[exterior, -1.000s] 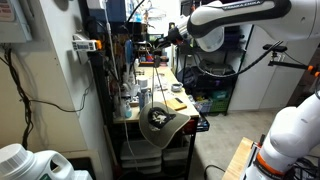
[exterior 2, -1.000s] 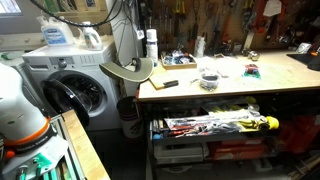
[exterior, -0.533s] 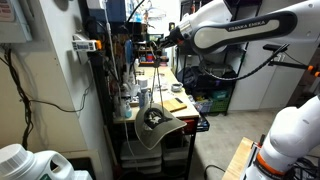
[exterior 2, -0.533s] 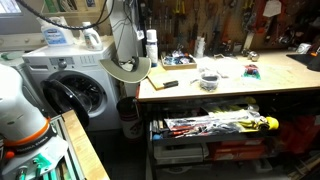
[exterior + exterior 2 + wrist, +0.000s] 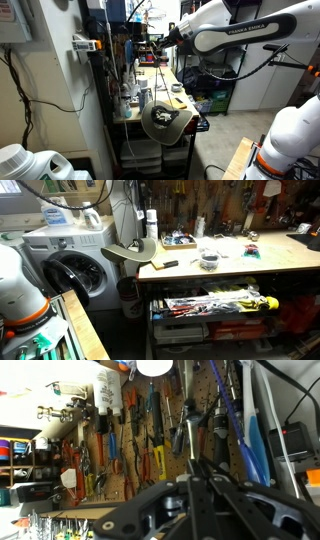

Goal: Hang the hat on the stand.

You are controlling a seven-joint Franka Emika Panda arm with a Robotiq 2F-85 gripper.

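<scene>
The olive-tan hat point(image 5: 165, 122) hangs tilted at the near end of the workbench point(image 5: 170, 88), its dark inside facing the camera. In an exterior view it shows side-on off the bench's left end point(image 5: 130, 252). A thin upright post point(image 5: 149, 100) rises just behind it. My gripper point(image 5: 158, 41) is high above the bench, with the hat hanging below it by its cord. In the wrist view its fingers point(image 5: 192, 463) meet on the hat's thin cord, pointing at a pegboard of tools. The hat is out of the wrist view.
The bench top point(image 5: 230, 265) carries small tools and containers. A washing machine point(image 5: 70, 265) stands beside the hat. Shelves with clutter point(image 5: 110, 70) flank the bench. The white base of my arm stands at the right. Drawers with tools point(image 5: 215, 306) sit under the bench.
The hat has swung a little back and forth at the bench end. The arm shifted slightly a second ago and now holds still.
</scene>
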